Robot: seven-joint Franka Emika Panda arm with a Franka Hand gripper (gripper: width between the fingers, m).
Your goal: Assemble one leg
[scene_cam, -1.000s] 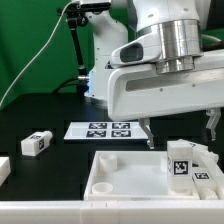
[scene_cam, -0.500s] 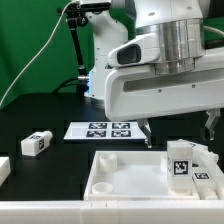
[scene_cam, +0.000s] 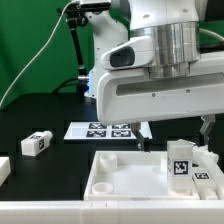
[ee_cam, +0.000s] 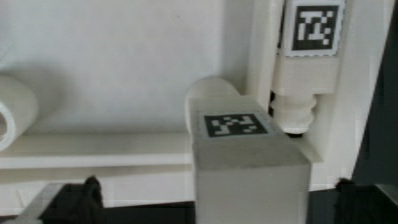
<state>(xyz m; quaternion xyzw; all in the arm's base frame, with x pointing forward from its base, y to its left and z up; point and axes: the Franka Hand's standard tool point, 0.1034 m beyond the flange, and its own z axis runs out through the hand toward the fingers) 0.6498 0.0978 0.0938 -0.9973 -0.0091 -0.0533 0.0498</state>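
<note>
My gripper [scene_cam: 174, 133] is open and hovers over the right end of the large white panel [scene_cam: 125, 170]. Under it an upright leg [scene_cam: 181, 161] stands with a tag on its face. In the wrist view this leg [ee_cam: 240, 150] shows between my two dark fingertips [ee_cam: 75, 203], tag facing the camera, with the fingers apart from its sides. A second leg [ee_cam: 313, 40] lies beside it on the panel [ee_cam: 107, 50], its threaded end pointing toward the front. It also shows in the exterior view [scene_cam: 207, 176]. Another leg [scene_cam: 37, 143] lies on the black table at the exterior view's left.
The marker board [scene_cam: 103, 130] lies on the table behind the panel. One more white block [scene_cam: 4, 168] sits at the exterior view's left edge. A round socket [ee_cam: 11, 110] shows on the panel. A white ledge [scene_cam: 60, 210] runs along the front.
The arm has shifted toward the exterior view's left and slightly lower over the upright leg. The parts have not moved.
</note>
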